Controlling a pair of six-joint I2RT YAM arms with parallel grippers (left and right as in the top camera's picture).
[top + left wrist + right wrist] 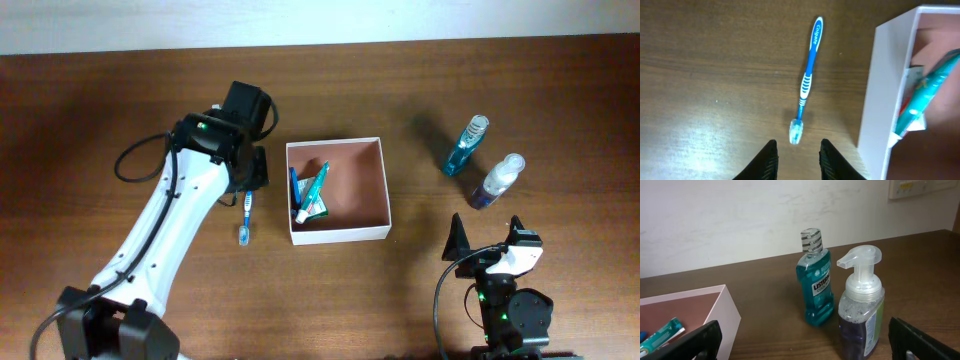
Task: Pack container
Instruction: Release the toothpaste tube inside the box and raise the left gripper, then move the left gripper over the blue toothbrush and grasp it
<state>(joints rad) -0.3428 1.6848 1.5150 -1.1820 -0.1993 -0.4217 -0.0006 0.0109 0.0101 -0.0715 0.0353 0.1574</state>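
The container (340,235), a shallow white box with a reddish-brown inside, sits mid-table. A teal toothpaste tube (314,193) and a blue item lie at its left side. A blue-and-white toothbrush (807,80) lies on the wood just left of the container wall (880,90), bristle head toward the table's front. My left gripper hovers over the brush handle, partly open, with nothing between its fingers. My right gripper (805,345) stands wide open near the table's front, facing a teal mouthwash bottle (816,287) and a clear pump bottle (860,315).
In the overhead view the mouthwash bottle (466,146) and pump bottle (497,182) stand upright right of the container. The toothbrush (245,215) lies between the left arm (170,230) and the box. A black cable loops by the left arm.
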